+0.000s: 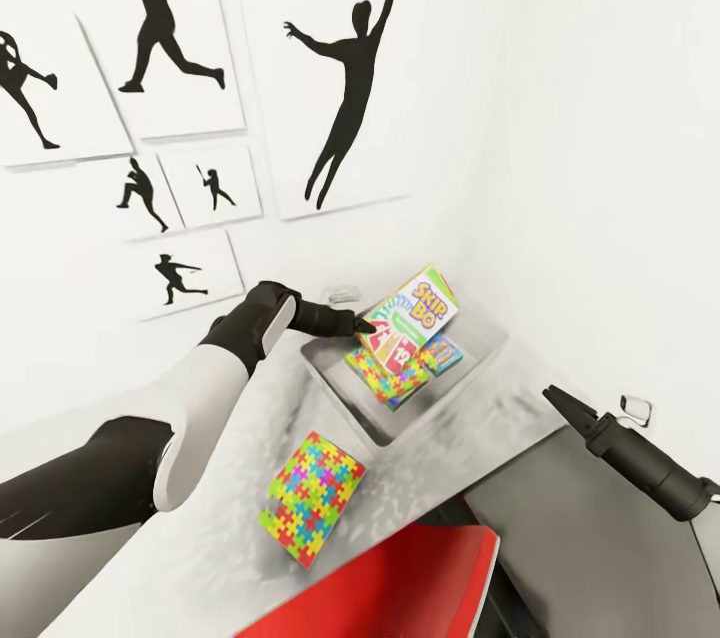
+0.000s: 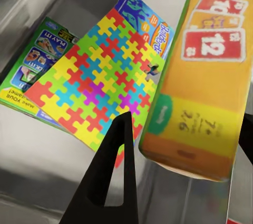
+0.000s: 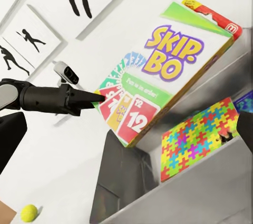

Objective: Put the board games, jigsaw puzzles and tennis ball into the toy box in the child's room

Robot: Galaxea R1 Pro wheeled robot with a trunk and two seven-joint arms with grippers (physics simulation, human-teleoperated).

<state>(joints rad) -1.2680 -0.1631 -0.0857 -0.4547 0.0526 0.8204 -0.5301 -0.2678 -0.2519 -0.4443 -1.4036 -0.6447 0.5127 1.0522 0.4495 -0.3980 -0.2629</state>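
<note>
Grey toy box (image 1: 480, 358) on the table (image 1: 200, 528) already holds one jigsaw puzzle (image 1: 385, 380) plus two smaller game boxes. Left gripper (image 1: 365, 326) pinches the SKIP-BO box (image 1: 420, 310), tilted over the bin, not yet down. Still out: 2nd puzzle (image 1: 311, 497) on the tabletop and the tennis ball (image 3: 29, 212). Right gripper (image 1: 560, 403): spread.

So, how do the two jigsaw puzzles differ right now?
The first jigsaw puzzle lies flat on the table, outside the toy box. The second jigsaw puzzle is inside the toy box, tilted, resting on other board games. Both are thin rectangles with the same bright interlocking pattern.
</note>
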